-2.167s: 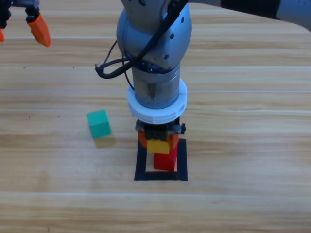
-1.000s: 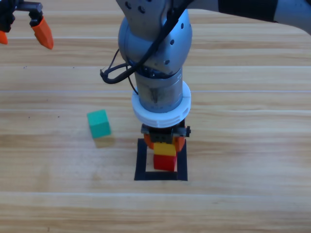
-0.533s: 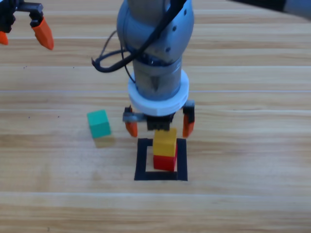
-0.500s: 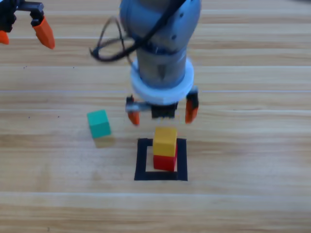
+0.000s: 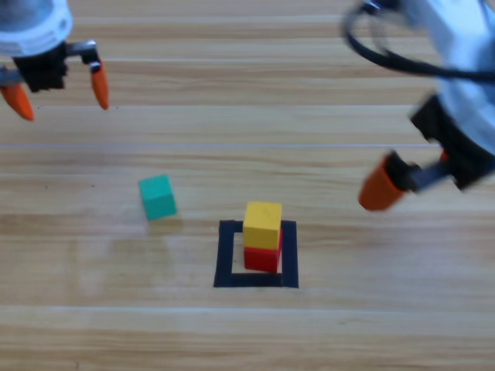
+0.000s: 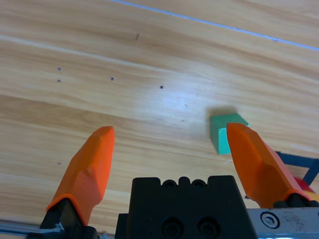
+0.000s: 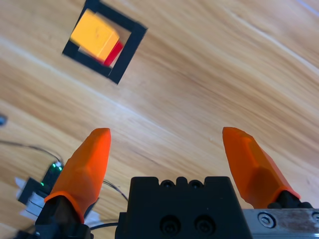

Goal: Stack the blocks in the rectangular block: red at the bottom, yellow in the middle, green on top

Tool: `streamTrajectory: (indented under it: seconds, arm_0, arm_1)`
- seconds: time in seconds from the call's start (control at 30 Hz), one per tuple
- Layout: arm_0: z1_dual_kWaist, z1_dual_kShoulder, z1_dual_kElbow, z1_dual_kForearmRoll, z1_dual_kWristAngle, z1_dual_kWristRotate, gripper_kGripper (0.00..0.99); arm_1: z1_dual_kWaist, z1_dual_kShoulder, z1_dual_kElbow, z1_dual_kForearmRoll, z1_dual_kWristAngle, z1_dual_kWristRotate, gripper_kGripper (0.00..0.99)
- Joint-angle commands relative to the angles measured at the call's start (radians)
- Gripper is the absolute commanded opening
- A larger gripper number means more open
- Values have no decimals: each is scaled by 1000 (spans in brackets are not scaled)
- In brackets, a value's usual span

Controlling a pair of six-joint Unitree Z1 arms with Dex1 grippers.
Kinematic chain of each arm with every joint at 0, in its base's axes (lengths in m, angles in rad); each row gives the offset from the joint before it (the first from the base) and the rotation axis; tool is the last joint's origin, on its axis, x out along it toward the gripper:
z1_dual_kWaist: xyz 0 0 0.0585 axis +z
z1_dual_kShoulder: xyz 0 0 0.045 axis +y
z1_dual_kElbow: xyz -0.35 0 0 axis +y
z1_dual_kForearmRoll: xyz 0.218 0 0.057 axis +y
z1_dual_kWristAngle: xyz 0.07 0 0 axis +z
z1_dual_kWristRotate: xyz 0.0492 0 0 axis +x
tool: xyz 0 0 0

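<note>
Right gripper (image 5: 418,182) hangs well off to the right of the black tape square (image 5: 225,255), jaws spread wide and holding nothing, which suits an arm with no block of its own to carry just now. Left gripper (image 5: 58,86) sits far up and to the left of the square, jaws likewise apart and empty; its wrist camera looks down at the green cube (image 6: 225,132), so it seems lined up for that pick. Inside the square the yellow cube (image 5: 262,224) rests on the red cube (image 5: 263,259), slightly askew but seated. The green cube (image 5: 158,197) lies alone on the wooden table (image 5: 348,325), near the square's left side, waiting to go on top. No brand, label or writing is readable anywhere.
</note>
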Motion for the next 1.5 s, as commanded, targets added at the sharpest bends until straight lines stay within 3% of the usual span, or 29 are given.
streamTrajectory:
  seconds: [0.03,0.23,0.57,0.7,0.83,1.3,1.5]
  arm_0:
    - [-177,205,-31,37,47,-246,945]
    - [-255,291,-141,83,16,-310,946]
    - [-246,299,-146,81,-10,-272,943]
    - [-224,285,-92,46,-30,-266,943]
    - [-196,204,78,-90,-79,-250,943]
    - [-196,202,87,-112,-79,-266,976]
    - [-196,197,144,-178,-79,-283,959]
  arm_1:
    - [-149,-424,365,-291,105,-220,990]
    - [-149,-427,494,-383,71,-335,990]
    - [-149,-353,491,-385,102,-341,990]
    - [-149,-345,497,-385,105,-343,990]
    - [-150,-339,502,-385,113,-343,990]
    - [-149,-302,499,-385,137,-352,990]
    - [-150,-298,499,-385,140,-352,990]
